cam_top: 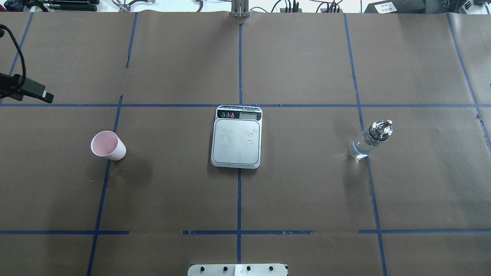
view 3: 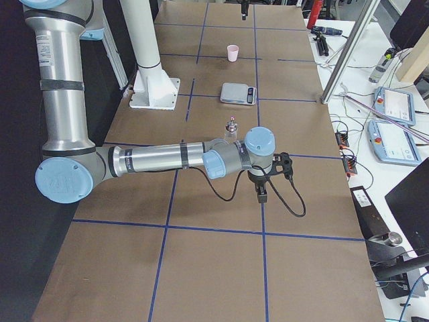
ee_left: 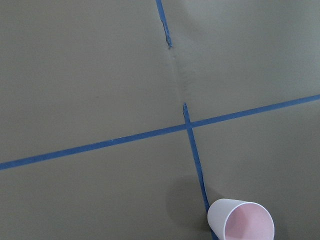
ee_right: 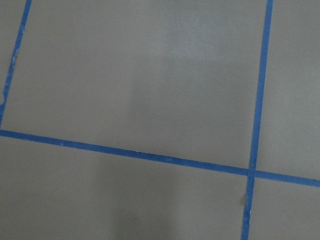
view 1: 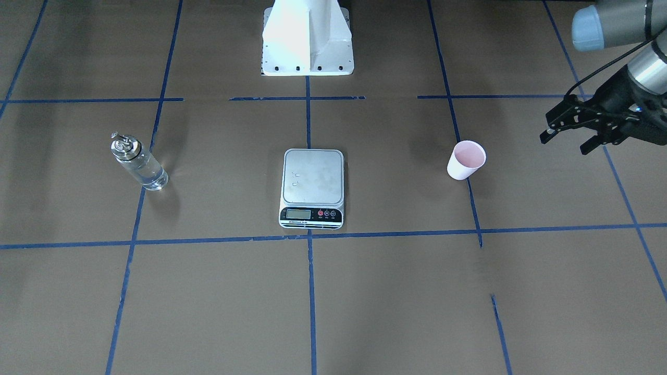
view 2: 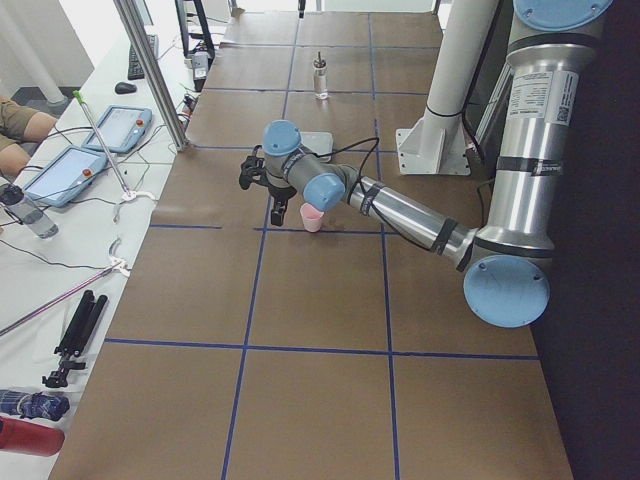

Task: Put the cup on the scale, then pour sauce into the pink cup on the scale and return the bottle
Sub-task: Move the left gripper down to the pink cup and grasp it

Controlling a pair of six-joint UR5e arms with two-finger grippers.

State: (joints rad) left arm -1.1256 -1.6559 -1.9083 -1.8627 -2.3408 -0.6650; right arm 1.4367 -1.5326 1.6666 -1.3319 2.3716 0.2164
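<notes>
On the table (view 1: 365, 291), well apart from the scale (view 1: 312, 179), the pink paper cup (view 1: 465, 161) stands upright. The left gripper (view 1: 565, 141) hovers near it, jaws spread and empty. The first step is pending: descend, straddle the cup, close, and carry it to the scale. The right gripper (view 3: 260, 191) is spread too.

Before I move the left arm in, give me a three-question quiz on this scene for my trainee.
1. True or false: the pink cup stands on the scale.
2. The left gripper is: A. open, holding nothing, apart from the cup; B. shut on the cup; C. shut on the bottle.
3. Fill in: by the robot's own sides, the glass bottle stands upright on the scale's ___ side.
Key: 1 false, the cup stands on the table paper, apart from the scale. 2 A. 3 right.
</notes>
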